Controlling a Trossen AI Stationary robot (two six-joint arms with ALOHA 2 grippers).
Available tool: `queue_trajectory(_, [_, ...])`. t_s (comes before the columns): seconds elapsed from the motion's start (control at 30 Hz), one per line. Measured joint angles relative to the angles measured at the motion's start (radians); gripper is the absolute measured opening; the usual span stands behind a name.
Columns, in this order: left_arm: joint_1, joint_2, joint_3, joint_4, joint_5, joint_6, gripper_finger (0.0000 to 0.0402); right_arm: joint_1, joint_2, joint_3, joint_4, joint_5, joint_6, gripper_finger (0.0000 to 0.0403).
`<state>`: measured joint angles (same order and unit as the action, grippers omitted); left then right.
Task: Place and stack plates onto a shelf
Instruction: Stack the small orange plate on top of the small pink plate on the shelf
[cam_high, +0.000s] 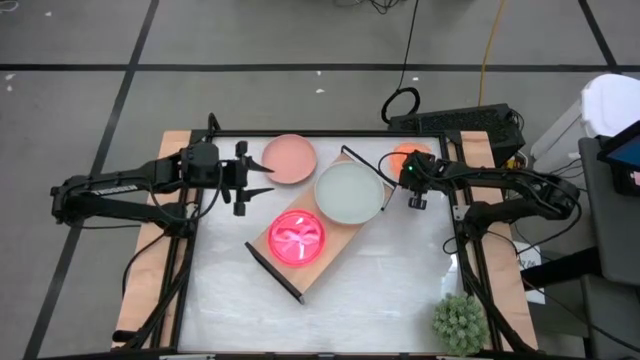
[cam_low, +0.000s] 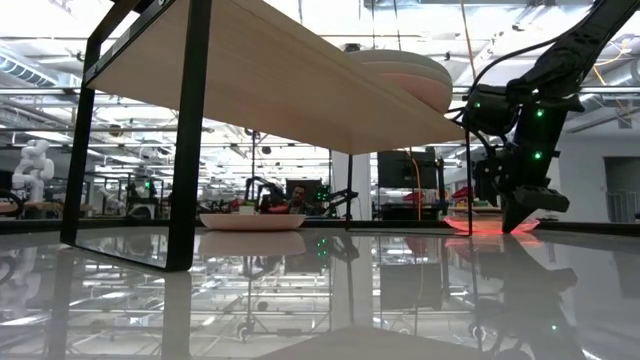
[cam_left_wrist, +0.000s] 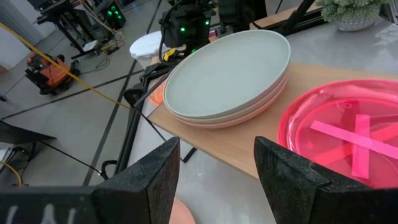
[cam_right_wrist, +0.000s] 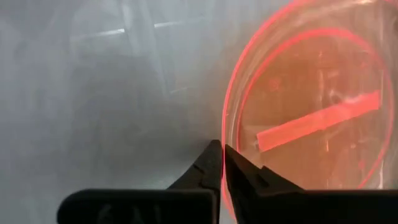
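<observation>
We note the bench (cam_low: 320, 290) as glossy white, mirror-like in the low view. The shelf (cam_high: 335, 245) is light wood, smooth and matt, with thin black metal frame ends. On it, just ahead of the left jaws, the pale grey plate (cam_left_wrist: 227, 71) looks matt and smooth, as does the dusty pink plate beneath it (cam_left_wrist: 249, 115). The neon pink plate (cam_left_wrist: 348, 140) is translucent, glossy plastic. At the tips of the right jaws, closed on its rim, the orange plate (cam_right_wrist: 311, 106) is translucent and glossy too. Both jaws look like matt dark plastic.
</observation>
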<state>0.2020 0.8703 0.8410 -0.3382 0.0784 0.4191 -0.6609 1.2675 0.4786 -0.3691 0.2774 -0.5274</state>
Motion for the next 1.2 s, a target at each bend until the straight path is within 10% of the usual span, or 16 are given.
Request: queue_trajectory(1.2, [0.0, 0.0, 0.0, -0.001, 0.0, -0.004, 0.0211, 0.193, -0.367, 0.043, -0.091, 0.17, 0.231, 0.0])
